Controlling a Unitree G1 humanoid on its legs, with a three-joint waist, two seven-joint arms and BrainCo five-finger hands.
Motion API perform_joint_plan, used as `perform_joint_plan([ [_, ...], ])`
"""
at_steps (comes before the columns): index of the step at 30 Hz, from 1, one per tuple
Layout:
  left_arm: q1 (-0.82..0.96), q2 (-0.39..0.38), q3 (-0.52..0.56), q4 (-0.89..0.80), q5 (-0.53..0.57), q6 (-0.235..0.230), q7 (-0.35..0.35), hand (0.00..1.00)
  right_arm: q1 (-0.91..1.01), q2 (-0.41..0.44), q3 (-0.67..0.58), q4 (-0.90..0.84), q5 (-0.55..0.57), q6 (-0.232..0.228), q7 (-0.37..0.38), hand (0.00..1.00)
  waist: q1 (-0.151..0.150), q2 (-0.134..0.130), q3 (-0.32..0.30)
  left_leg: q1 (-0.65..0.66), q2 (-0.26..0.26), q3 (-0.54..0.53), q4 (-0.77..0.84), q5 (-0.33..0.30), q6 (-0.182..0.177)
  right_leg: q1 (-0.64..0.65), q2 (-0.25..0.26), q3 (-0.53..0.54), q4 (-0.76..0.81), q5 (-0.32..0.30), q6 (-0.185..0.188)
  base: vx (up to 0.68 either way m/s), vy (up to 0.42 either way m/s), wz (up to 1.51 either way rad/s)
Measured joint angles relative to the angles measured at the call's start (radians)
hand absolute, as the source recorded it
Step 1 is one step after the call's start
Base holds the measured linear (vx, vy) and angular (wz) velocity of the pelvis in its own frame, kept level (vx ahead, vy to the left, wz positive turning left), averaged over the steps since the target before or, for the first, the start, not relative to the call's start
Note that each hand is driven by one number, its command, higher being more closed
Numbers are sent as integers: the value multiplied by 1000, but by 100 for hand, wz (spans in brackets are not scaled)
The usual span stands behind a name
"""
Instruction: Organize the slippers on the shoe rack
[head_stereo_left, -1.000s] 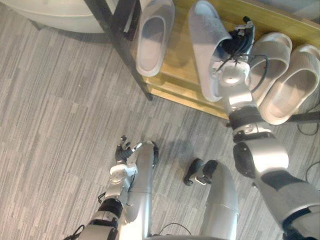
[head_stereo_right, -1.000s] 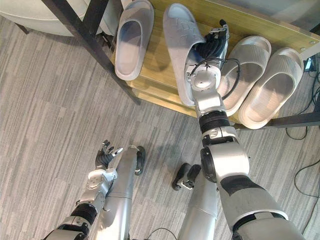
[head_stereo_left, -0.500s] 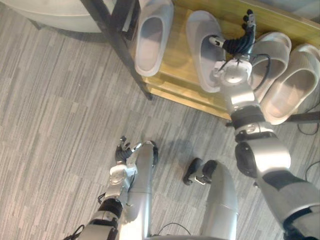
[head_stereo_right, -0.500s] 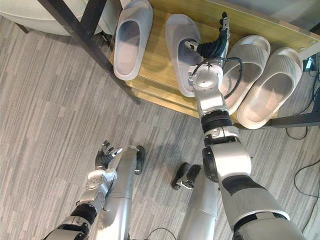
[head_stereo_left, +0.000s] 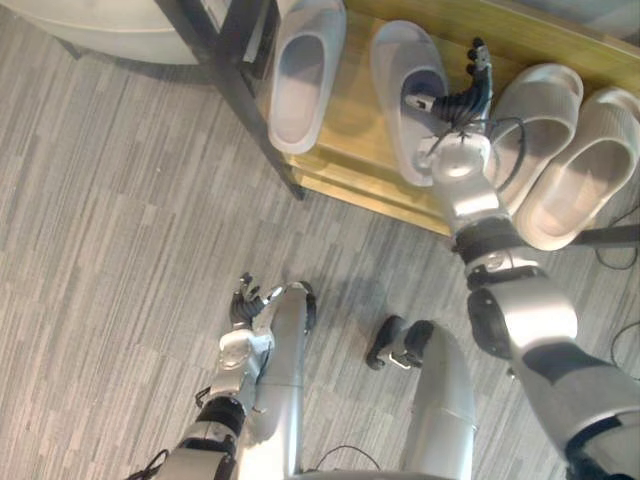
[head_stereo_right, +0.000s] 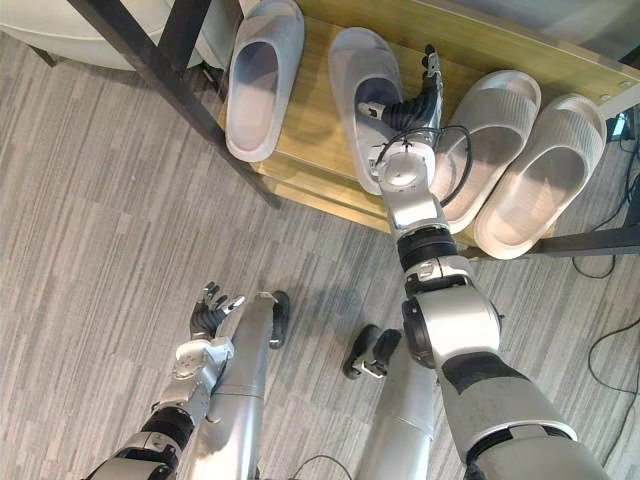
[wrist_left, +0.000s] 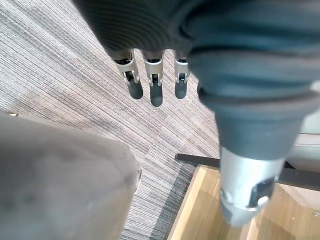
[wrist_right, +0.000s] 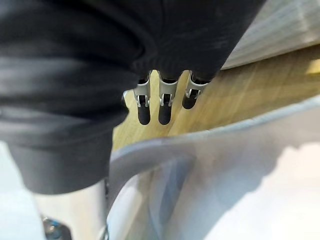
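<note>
- Right eye view: the right robot hand (head_stereo_right: 412, 104) is hovering over the shoe rack (head_stereo_right: 312, 128), its fingers (head_stereo_right: 431, 62) stretching out straight and its thumb (head_stereo_right: 372, 108) spreading off to the side, so the hand is standing open and gripping nothing.
- The thumb is reaching over the opening of a grey slipper (head_stereo_right: 353, 62); whether it is touching the slipper I cannot tell.
- In the right wrist view the fingers (wrist_right: 161, 106) are pointing straight out above the wooden shelf (wrist_right: 245, 92), with the pale rim of that slipper (wrist_right: 165, 152) curving just below them.
- The grey slipper is lying flat on the shelf, just to the left of the hand's palm.
- A second grey slipper (head_stereo_right: 262, 80) is lying further left on the same shelf, apart from the first.
- Two beige slippers (head_stereo_right: 548, 170) are lying side by side to the right of the hand.
- The left robot hand (head_stereo_right: 209, 314) is hanging low over the grey striped floor (head_stereo_right: 90, 250), well apart from the rack, its fingers (wrist_left: 156, 87) loosely spread and holding nothing.
</note>
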Motion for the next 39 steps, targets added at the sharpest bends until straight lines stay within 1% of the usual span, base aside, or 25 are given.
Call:
perform_joint_plan([
  [3,0,0,5,17,0,1,0,0,51,35,-1,-48,10,-2,-3,0,-1,0,0,19,3,4,-13,0,-1,16,3,0,-13,1,-1,8,1,-1],
  [6,0,-1,22,19,0,11,0,0,89,85,-10,-111,50,-21,-2,0,-5,0,0,23,11,6,-18,1,-2,18,9,-1,-18,2,-2,13,3,-4],
  [14,0,-1,38,27,0,34,0,0,145,171,-40,-151,144,-59,4,0,-13,-1,0,40,13,6,-24,2,-4,34,11,-2,-22,2,-2,0,0,0],
  [19,0,-1,40,27,0,36,0,0,149,218,-58,-158,256,-99,14,0,-15,-1,1,41,13,-1,-32,5,-9,41,12,-13,-30,2,-2,0,0,0],
  [23,0,-8,67,26,0,40,0,0,151,249,-58,-188,384,-121,38,0,-17,-4,2,41,12,-3,-39,6,-11,42,13,-17,-35,2,-2,0,0,0],
  [27,0,-11,75,25,0,41,0,0,149,253,-58,-188,487,-143,62,0,-15,-7,4,43,11,-11,-46,11,-19,47,13,-26,-39,2,-2,0,12,4],
  [32,-1,-11,77,18,0,41,0,0,140,259,-58,-185,619,-154,77,0,-13,-11,7,42,8,-21,-51,17,-25,51,13,-36,-40,1,-1,-18,9,3],
  [33,-3,-13,77,18,0,41,0,0,134,265,-58,-184,668,-164,77,0,-12,-11,7,40,5,-26,-54,21,-27,52,13,-39,-40,1,-1,-30,15,8],
  [34,-3,-13,77,18,0,41,0,0,133,267,-59,-184,676,-168,77,0,-12,-11,7,40,4,-28,-54,22,-27,53,12,-40,-40,1,-1,-30,17,9],
  [39,-9,-20,77,18,1,42,2,0,102,286,-58,-146,805,-197,87,0,-4,-13,9,38,-4,-42,-62,32,-33,59,11,-52,-42,0,-1,-29,16,7],
])
